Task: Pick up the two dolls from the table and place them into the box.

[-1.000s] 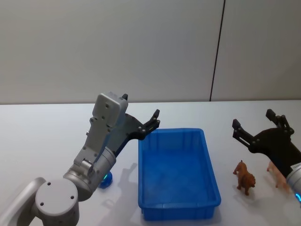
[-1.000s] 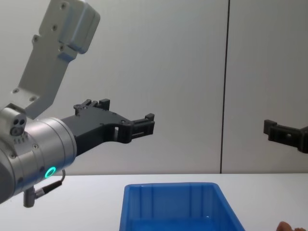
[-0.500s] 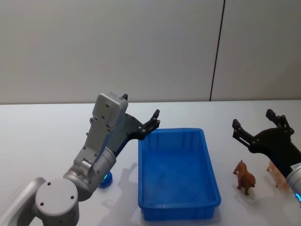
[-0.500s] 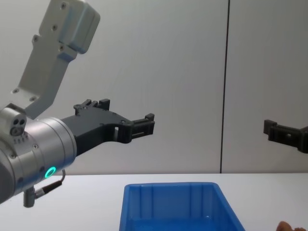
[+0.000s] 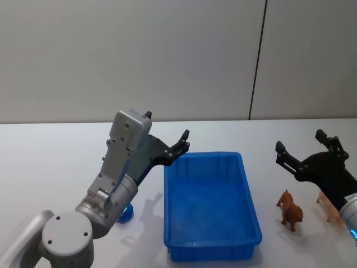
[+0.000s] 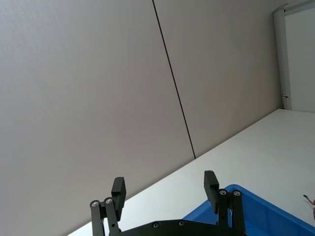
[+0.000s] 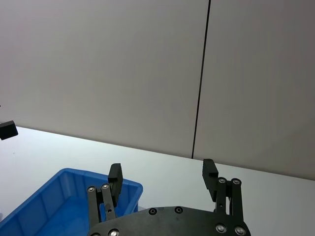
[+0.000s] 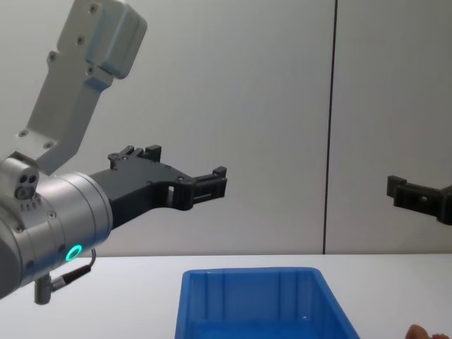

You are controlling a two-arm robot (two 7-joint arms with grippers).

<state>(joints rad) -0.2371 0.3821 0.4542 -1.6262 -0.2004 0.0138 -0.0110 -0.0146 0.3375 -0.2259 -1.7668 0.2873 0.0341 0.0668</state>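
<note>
Left gripper (image 6: 165, 182) and right gripper (image 5: 300, 142) gape wide, both empty, above the matte white table (image 5: 50, 162).
Brown doll (image 5: 290, 210) and pink doll (image 5: 328, 205) stand at lower right of the head view, just right of the ribbed blue plastic box (image 5: 255, 215). Small, probably light, rigid moulded figures with thin legs; a pinch across the torso looks safest.

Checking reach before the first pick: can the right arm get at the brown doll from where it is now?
Probably yes. The right gripper hangs open, raised close by the brown doll, which stands on the table beside the box with nothing between them.
</note>
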